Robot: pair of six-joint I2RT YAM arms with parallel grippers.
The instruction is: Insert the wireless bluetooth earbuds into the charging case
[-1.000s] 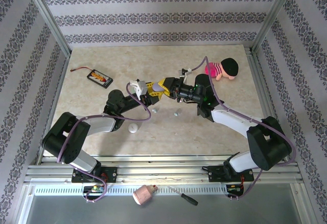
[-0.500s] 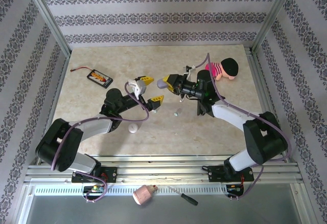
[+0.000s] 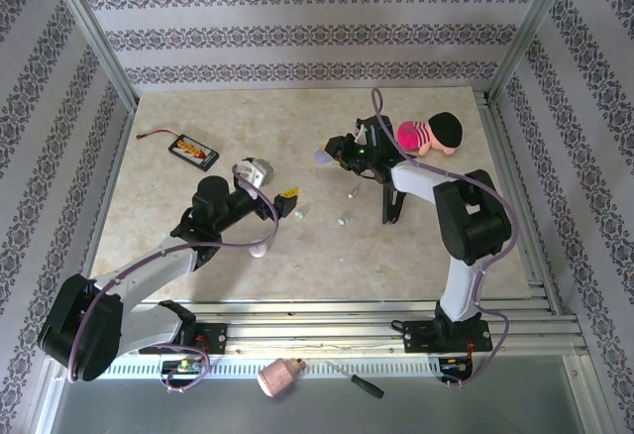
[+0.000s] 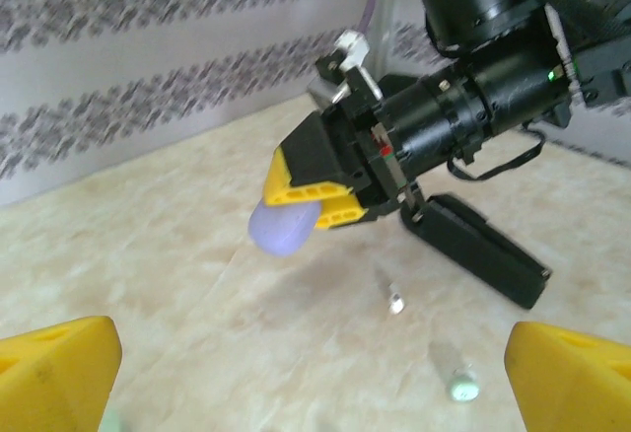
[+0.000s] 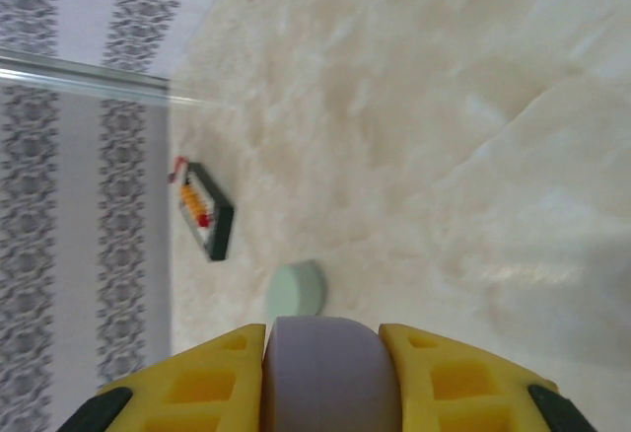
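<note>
The earbuds (image 4: 459, 385) lie loose on the tabletop (image 4: 148, 254) — none seated. The lilac charging case (image 4: 284, 227) now hangs pinched in the right claw (image 5: 330, 373) alone. The left claw (image 4: 315, 373) has let go, spread wide and backed off — a handover, I judge.

We see a lilac case (image 5: 330, 378) between yellow fingers (image 5: 202, 373). Our table (image 3: 396, 266) is creamy like marble. The white walls (image 3: 297, 18) have grey flowery stripes.

Glossy marble-look tabletop (image 3: 396, 256); smooth matt lilac case (image 5: 330, 373), perhaps plastic.
</note>
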